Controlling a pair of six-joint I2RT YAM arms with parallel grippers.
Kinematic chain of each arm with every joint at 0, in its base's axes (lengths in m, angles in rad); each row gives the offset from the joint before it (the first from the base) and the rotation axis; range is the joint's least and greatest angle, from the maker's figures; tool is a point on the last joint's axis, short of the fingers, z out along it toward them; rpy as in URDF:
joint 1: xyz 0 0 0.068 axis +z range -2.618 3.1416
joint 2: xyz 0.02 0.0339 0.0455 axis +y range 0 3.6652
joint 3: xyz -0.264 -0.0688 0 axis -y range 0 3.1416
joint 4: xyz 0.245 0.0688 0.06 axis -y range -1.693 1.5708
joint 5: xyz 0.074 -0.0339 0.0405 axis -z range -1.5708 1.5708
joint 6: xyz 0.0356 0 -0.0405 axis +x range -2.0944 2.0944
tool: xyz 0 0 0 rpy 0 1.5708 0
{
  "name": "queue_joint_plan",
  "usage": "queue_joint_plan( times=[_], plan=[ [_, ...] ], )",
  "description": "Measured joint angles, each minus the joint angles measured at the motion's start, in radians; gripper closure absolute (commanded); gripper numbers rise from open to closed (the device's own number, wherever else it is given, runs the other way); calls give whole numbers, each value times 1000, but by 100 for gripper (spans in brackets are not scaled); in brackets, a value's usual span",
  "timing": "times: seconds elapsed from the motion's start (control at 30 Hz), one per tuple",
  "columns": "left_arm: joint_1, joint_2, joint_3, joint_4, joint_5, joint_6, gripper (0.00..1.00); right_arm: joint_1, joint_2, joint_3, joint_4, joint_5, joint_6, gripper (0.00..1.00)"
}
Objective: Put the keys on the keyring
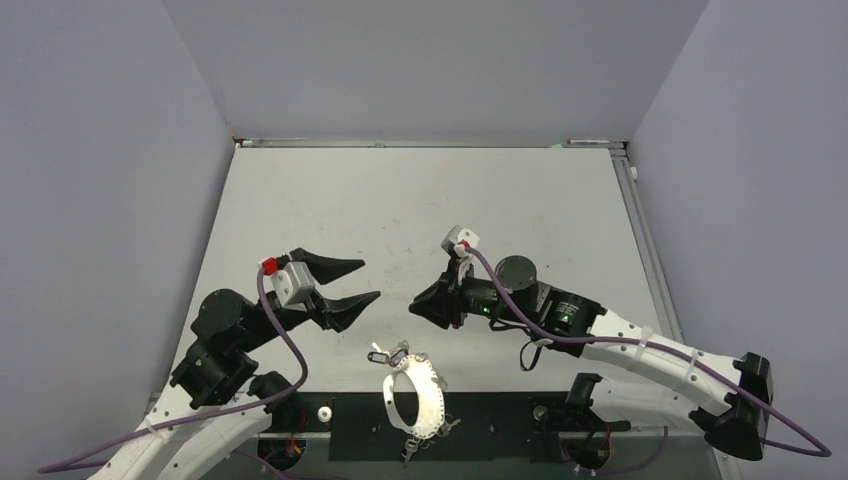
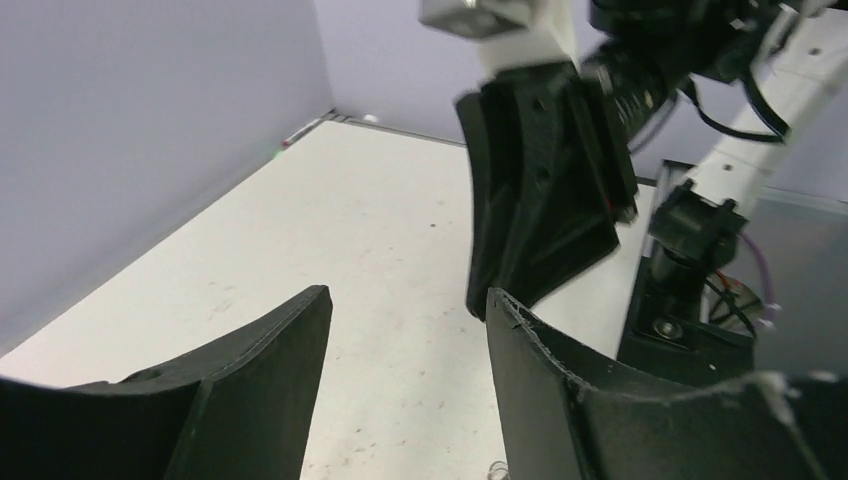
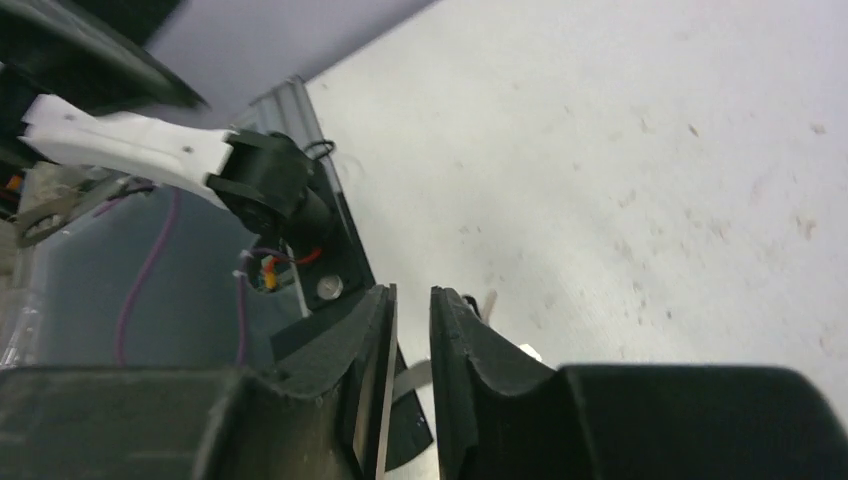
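Approach stage, I judge. The left gripper (image 1: pixel 368 280) gapes wide. The right gripper (image 1: pixel 414 309) has its jaws nearly together, perhaps on something thin; I cannot tell. The small silver and black-headed metal keys (image 1: pixel 392 352) and the silver keyring with its curved pale strap (image 1: pixel 430 398) lie nearside of both tips. Next: descend and pinch one key.

The flat off-white bench (image 1: pixel 420 200) is flecked with small dark specks and scuffs. The small silver keyring (image 1: pixel 437 398) has a curved pale grey-white strap. Just beyond the strap lie tiny metal keys (image 1: pixel 380 355), shiny silver, some with black heads. Under the strap runs a black strip (image 1: pixel 490 420). Left of the strap, the matt black left hand (image 1: pixel 368 280) carries a white block with a red cap (image 1: pixel 268 265). Right of the strap, the right hand (image 1: pixel 416 307) is black too. Purple cables (image 1: pixel 292 350) trail along both white arms.
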Motion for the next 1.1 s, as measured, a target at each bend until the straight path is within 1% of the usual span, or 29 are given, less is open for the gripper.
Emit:
queue_joint_plan(
  times=[0.07, 0.13, 0.17, 0.2, 0.27, 0.3, 0.37, 0.5, 0.63, 0.9, 1.1],
  plan=[
    [5, -3, 0, -12, -70, 3, 41, 5, -5, -62, -10, 59, 41, 54],
    [10, -6, 0, -22, -137, 4, 36, 27, 5, -120, -33, 134, 83, 29],
    [13, -8, 0, -26, -169, 4, 32, 47, 14, -146, -47, 176, 106, 26],
    [15, -10, 0, -29, -200, 5, 24, 76, 29, -171, -69, 228, 125, 25],
    [18, -11, 0, -37, -259, 7, 14, 126, 69, -188, -101, 307, 163, 25],
    [20, -12, 0, -42, -286, 7, 11, 150, 97, -188, -112, 343, 179, 24],
    [24, -12, 0, -48, -341, 4, 7, 186, 152, -188, -126, 399, 211, 24],
    [30, -11, 0, -62, -417, 2, 6, 241, 277, -183, -174, 487, 284, 22],
    [32, -11, 0, -74, -456, 2, 6, 278, 348, -177, -209, 523, 328, 22],
    [35, -11, 0, -81, -486, 2, 6, 364, 513, -45, -251, 559, 335, 20],
    [36, -11, 0, -87, -497, 2, 6, 378, 575, -29, -301, 609, 339, 20]
  ],
)
